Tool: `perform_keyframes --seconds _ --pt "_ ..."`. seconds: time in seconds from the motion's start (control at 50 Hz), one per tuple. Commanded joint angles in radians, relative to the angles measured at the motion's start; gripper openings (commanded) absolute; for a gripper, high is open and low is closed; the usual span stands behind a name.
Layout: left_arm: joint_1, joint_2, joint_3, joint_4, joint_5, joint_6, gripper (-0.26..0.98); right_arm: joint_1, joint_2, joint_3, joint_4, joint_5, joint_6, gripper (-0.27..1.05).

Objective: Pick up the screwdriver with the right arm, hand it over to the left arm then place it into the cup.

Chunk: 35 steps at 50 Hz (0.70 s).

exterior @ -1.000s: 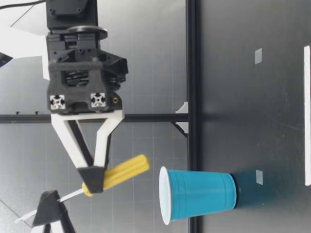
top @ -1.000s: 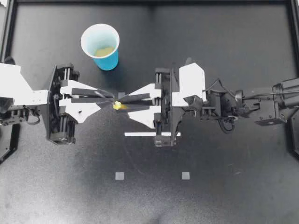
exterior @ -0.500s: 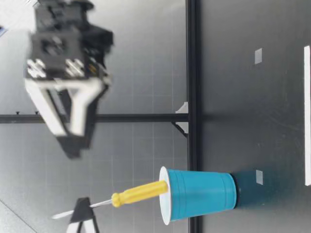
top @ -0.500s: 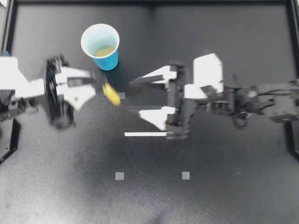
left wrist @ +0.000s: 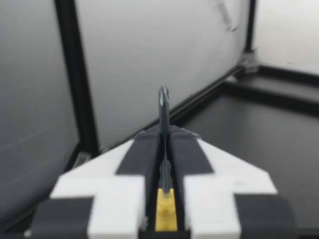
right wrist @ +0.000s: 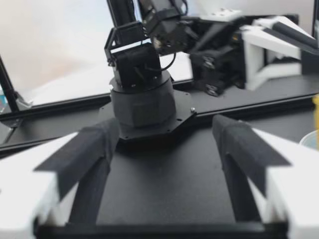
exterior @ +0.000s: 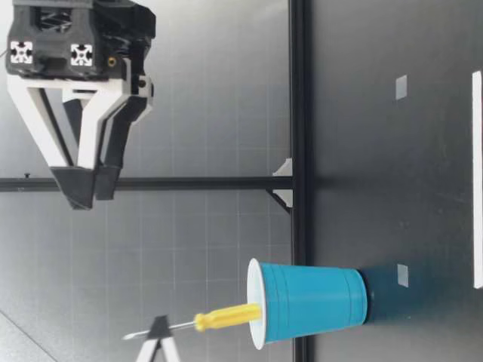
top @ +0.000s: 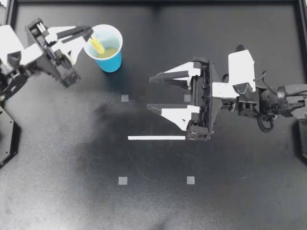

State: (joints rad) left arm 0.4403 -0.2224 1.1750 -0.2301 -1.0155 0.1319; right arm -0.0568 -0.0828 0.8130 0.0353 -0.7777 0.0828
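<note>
The blue cup stands upright at the table's far left. My left gripper is shut on the metal shaft of the yellow-handled screwdriver. The tool is tilted handle-down, its handle end just inside the cup's rim. From table height, the screwdriver hangs over the cup, with my left gripper on the shaft. Along that wrist, the shaft sticks out between shut fingers. My right gripper hovers open and empty near the table's middle, high above it; nothing sits between its fingers.
A white tape strip lies under my right gripper's near side. Small grey squares mark the table. Something yellowish lies in the cup's bottom. A black frame rail runs along the far edge.
My right gripper has opened, let go of the screwdriver and drawn back to the right. My left gripper has carried the screwdriver from the middle up to the cup's mouth.
</note>
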Motion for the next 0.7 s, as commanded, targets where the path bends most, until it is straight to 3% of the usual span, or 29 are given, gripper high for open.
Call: perform_keyframes --seconds 0.0,0.32,0.68 --pt "0.018 0.029 -0.037 -0.009 -0.006 -0.009 0.09 -0.006 -0.015 -0.012 0.002 -0.011 0.000 0.73" --pt "0.018 0.146 -0.097 -0.037 -0.011 0.005 0.16 -0.005 -0.018 -0.008 0.002 -0.011 0.009 0.73" --pt "0.018 0.123 -0.098 -0.035 0.006 -0.009 0.56 -0.005 -0.015 -0.006 -0.002 -0.011 0.009 0.73"
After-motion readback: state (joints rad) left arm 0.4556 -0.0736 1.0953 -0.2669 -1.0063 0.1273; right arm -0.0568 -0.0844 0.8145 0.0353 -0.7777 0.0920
